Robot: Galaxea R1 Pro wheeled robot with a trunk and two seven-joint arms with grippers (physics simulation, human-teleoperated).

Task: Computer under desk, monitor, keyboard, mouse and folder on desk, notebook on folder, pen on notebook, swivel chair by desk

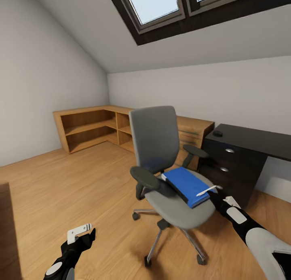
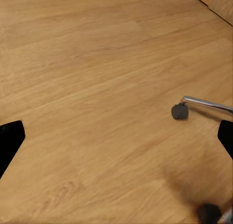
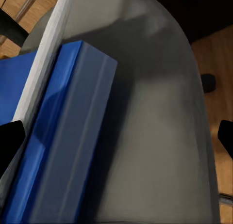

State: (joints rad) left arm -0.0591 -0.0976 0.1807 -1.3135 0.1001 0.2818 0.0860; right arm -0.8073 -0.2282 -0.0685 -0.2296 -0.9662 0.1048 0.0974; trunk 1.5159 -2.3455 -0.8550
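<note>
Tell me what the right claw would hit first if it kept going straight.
Probably the swivel chair seat, right beside the folder; the right claw points down at both, though depth is unclear.

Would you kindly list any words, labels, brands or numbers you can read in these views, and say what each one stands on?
None can be read: the folder, the swivel chair and the desk all show plain, unmarked surfaces.
</note>
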